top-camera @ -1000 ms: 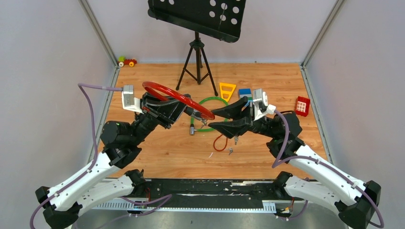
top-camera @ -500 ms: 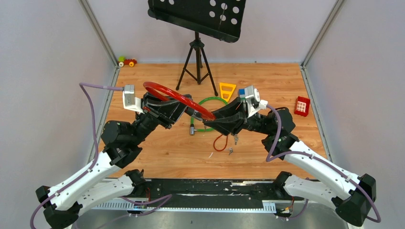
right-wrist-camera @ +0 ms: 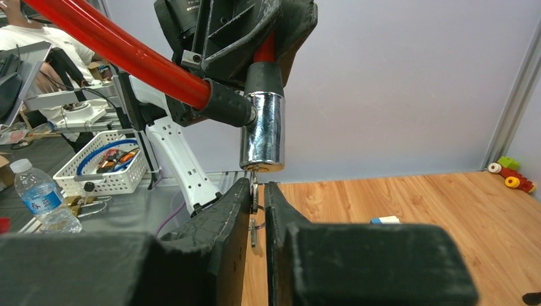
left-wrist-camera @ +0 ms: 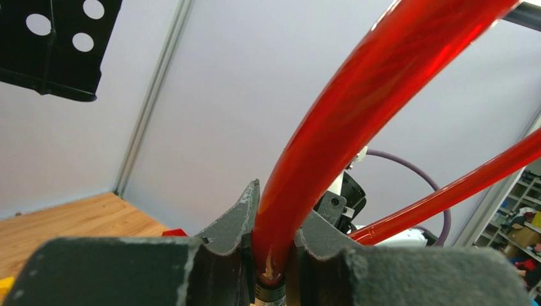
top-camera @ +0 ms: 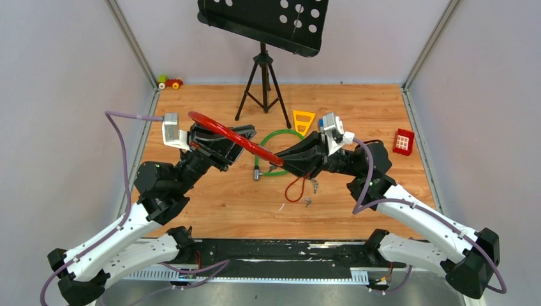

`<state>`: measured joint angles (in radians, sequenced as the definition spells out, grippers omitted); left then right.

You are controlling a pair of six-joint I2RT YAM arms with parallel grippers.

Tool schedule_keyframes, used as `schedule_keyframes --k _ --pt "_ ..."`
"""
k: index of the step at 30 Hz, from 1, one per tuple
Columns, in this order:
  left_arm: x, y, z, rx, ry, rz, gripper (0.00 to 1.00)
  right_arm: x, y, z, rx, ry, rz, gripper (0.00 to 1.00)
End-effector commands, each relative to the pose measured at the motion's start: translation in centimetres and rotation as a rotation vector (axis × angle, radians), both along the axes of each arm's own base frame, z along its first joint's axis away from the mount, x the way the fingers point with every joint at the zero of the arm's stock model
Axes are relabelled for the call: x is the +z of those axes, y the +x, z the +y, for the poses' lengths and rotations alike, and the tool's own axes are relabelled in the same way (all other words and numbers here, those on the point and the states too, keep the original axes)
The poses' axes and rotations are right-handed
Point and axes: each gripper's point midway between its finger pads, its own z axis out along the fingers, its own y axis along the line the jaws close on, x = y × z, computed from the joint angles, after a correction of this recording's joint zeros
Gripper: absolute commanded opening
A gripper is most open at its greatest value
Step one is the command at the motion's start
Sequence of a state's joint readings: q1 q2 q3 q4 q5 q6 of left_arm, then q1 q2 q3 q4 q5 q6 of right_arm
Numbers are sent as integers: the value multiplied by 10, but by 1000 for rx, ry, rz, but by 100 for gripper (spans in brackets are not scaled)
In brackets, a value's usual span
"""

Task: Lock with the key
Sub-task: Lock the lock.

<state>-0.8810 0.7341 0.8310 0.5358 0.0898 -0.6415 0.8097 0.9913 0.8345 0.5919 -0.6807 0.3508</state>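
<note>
My left gripper (top-camera: 237, 144) is shut on a thick red cable lock (top-camera: 220, 129) and holds it up above the table; in the left wrist view the red cable (left-wrist-camera: 332, 127) stands pinched between my fingers (left-wrist-camera: 237, 213). The lock's chrome barrel (right-wrist-camera: 262, 131) hangs down from the cable's black end. A small silvery key (right-wrist-camera: 254, 197) sticks out of the barrel's underside. My right gripper (right-wrist-camera: 256, 189) is closing on this key; it also shows in the top view (top-camera: 279, 166). A second small key (right-wrist-camera: 253, 233) dangles from the ring below it.
A green cable lock (top-camera: 281, 135) lies behind the grippers. A thin red loop (top-camera: 293, 190) and small metal keys (top-camera: 309, 201) lie on the wood in front. A yellow triangle (top-camera: 303, 120), a red block (top-camera: 403, 141), a tripod stand (top-camera: 262, 83) and a toy car (top-camera: 170, 82) stand further off.
My right gripper moved left to the lock barrel and its half-open jaws nearly closed onto the key. The left gripper stayed shut on the red cable.
</note>
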Motion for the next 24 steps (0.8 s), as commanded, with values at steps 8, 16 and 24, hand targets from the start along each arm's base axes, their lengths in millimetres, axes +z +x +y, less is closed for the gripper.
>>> schedule_keyframes --k 8,16,24 --pt "29 -7 15 9 -95 -31 0 15 1 1 -6 15 -48 9" --pt "21 13 19 84 -90 79 0 9 22 2 -176 -11 -121 0" --pt "-16 45 19 195 -39 262 0 5 53 3 -471 -41 -296 0"
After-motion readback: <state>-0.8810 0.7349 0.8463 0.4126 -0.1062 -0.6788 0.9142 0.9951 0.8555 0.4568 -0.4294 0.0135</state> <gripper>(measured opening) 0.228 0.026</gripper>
